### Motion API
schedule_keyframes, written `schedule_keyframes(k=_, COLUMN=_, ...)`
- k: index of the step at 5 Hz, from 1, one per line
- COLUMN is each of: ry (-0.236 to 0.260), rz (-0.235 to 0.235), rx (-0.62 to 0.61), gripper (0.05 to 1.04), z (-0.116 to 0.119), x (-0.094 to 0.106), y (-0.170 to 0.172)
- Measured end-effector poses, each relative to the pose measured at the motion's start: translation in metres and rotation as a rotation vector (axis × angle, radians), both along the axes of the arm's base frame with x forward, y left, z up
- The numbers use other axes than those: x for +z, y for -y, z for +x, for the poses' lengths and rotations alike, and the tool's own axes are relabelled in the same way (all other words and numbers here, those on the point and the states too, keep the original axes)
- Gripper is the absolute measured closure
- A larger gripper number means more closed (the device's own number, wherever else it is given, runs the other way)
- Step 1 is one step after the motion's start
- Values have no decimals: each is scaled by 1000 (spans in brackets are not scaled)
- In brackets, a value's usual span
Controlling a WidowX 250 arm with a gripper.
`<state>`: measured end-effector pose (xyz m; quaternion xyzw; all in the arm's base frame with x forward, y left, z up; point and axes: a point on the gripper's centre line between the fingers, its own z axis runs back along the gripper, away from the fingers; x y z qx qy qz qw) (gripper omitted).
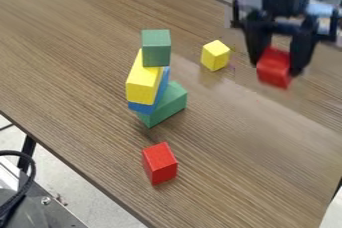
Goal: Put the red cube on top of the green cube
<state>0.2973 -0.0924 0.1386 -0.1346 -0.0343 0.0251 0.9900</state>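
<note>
At the upper right, the black gripper [279,66] is shut on a red cube [274,68], held above the table. A green cube [156,48] tops a stack left of centre, to the left of the gripper and apart from the held cube. Under it in the stack are a yellow block [142,83], a blue block [162,88] and a larger green block [168,104] at the bottom. A second red block [159,163] sits on the table in front of the stack.
A small yellow cube [215,55] is on the wooden table [240,142] between the stack and the gripper. The table's left edge runs diagonally down past the second red block. A dark cable and metal equipment are at the lower left, beyond that edge.
</note>
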Motion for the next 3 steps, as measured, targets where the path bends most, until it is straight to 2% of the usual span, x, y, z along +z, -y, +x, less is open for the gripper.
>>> schedule_keyframes(k=1, ry=1, rz=12, rx=71, gripper=504, z=10, x=17, y=-17)
schedule_keyframes(k=2, ry=-26, rz=98, rx=211, gripper=504, z=13, x=31, y=-34)
schedule_keyframes(k=3, ry=-17, rz=68, rx=378, gripper=504, z=5, x=56, y=-49)
